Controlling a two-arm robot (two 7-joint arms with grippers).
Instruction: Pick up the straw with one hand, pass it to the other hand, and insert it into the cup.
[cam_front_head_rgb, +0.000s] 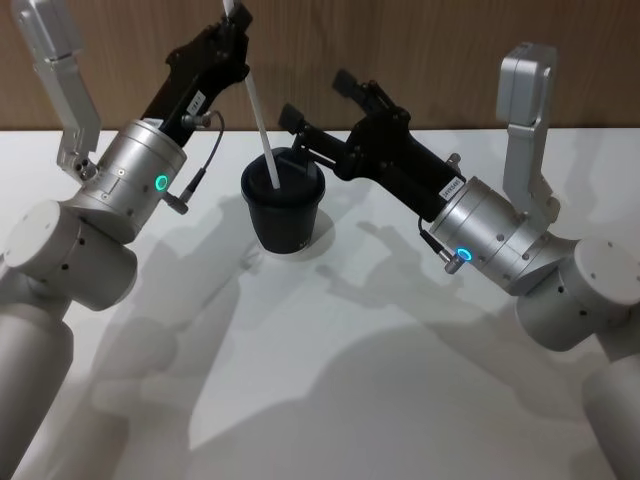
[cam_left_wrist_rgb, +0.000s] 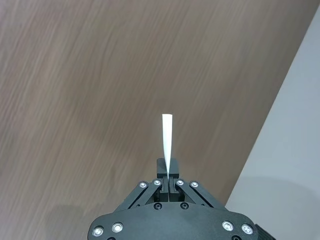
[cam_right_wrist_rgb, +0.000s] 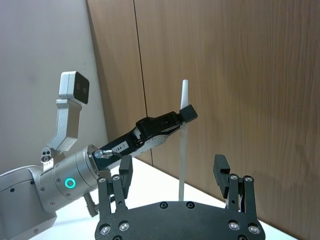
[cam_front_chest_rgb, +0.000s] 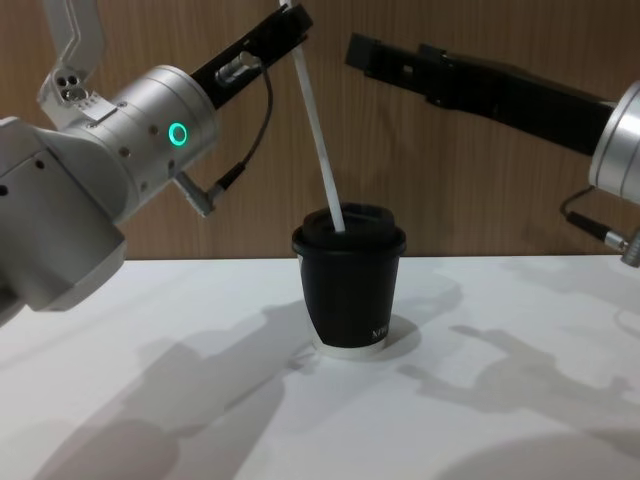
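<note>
The thin white straw (cam_front_head_rgb: 258, 110) leans with its lower end in the lid of the black cup (cam_front_head_rgb: 285, 215), which stands on the white table. My left gripper (cam_front_head_rgb: 236, 18) is shut on the straw near its top end, high above the cup. The chest view shows the straw (cam_front_chest_rgb: 320, 130) slanting down from the left gripper (cam_front_chest_rgb: 292, 12) into the cup (cam_front_chest_rgb: 350, 290). My right gripper (cam_front_head_rgb: 318, 98) hangs open just to the right of the straw, above the cup's far side, holding nothing. Its fingers (cam_right_wrist_rgb: 220, 165) stand wide apart, with the straw (cam_right_wrist_rgb: 183, 150) beyond them.
The white table (cam_front_head_rgb: 330, 380) stretches bare toward me in front of the cup. A brown wood-panel wall (cam_front_chest_rgb: 480, 180) stands close behind the cup and both arms.
</note>
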